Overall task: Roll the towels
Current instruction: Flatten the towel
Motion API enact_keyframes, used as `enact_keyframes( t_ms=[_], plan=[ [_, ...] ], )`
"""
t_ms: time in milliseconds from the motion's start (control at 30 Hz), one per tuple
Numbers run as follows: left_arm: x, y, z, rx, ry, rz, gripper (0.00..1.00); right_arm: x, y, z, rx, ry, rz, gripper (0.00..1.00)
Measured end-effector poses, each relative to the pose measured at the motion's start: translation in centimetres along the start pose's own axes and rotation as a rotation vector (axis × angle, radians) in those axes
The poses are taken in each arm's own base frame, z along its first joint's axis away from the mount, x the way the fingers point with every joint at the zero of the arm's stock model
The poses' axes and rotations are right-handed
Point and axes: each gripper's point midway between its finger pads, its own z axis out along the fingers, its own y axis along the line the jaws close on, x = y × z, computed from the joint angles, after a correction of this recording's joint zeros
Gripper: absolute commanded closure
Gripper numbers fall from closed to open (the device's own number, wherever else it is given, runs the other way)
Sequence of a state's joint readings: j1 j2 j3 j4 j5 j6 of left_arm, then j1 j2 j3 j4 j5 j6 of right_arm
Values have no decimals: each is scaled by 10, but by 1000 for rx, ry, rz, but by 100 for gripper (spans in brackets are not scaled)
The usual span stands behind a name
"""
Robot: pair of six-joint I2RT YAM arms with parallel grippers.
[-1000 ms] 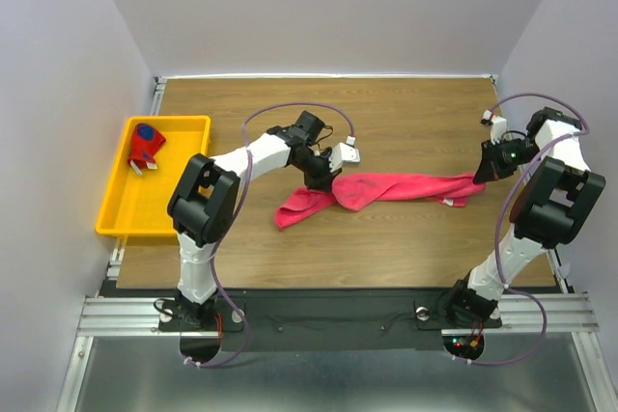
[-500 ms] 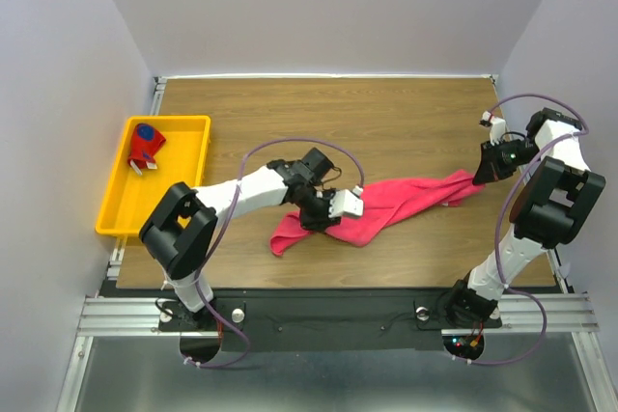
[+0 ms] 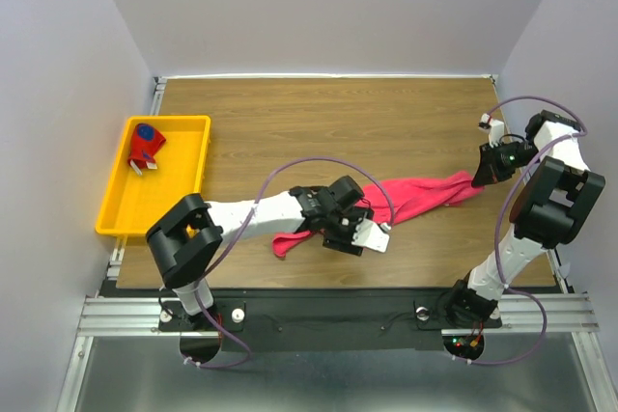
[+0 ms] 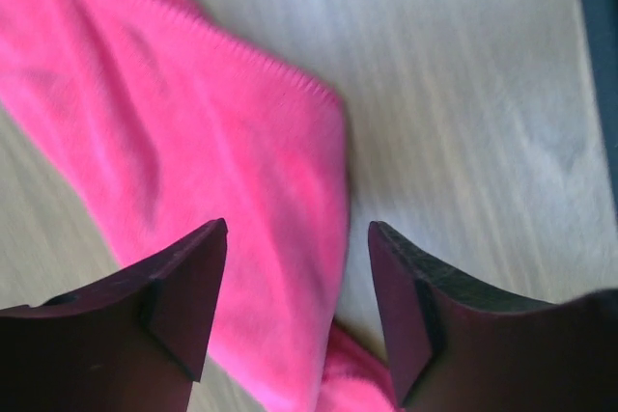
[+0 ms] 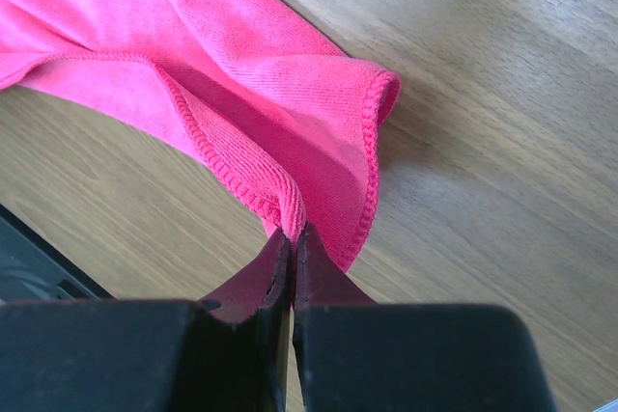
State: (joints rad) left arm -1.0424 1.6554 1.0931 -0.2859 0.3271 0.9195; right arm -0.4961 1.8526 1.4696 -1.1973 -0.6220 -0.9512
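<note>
The plain pink towel (image 3: 423,194) lies stretched in a long strip across the table, from near the front middle to the right. My left gripper (image 3: 340,235) hovers over its left part; in the left wrist view the gripper (image 4: 297,238) is open, with the towel (image 4: 193,132) lying loose below the gap and touching neither finger. At the towel's far right end my right gripper (image 3: 480,177) is shut. The right wrist view shows that gripper (image 5: 293,231) pinching a fold of the towel's hem (image 5: 241,74). The patterned red and navy towel (image 3: 147,145) sits rolled in the yellow tray.
The yellow tray (image 3: 154,202) stands at the table's left edge. The left arm's forearm lies low along the front of the table. A black strip, the table's near edge (image 4: 603,65), is close to the left gripper.
My left gripper has moved toward the near edge and to the right, pulling the towel's left part nearer, and has opened and let the towel go. The right gripper has kept its grip.
</note>
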Motion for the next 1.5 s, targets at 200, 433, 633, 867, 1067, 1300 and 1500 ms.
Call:
enact_keyframes(
  t_ms=[200,433,633,867,1067,1300,1500],
  plan=[
    [4,-24,36,89,31,29,44,0,0,0,0,0,-1,99],
    [5,-22,50,99,34,27,100,0,0,0,0,0,-1,100],
    [-3,-37,34,166,9,8,100,6,3,3,-13,10,4,99],
    [-10,69,-37,-30,-133,-165,100,13,16,5,-45,14,6,99],
    [59,182,-82,-278,-144,-358,83,12,27,11,-88,2,15,99],
    [140,206,-50,-294,-46,-536,52,3,49,26,-142,23,-12,99],
    [134,163,-69,-264,-30,-485,58,-3,54,31,-161,20,3,99]
  ],
)
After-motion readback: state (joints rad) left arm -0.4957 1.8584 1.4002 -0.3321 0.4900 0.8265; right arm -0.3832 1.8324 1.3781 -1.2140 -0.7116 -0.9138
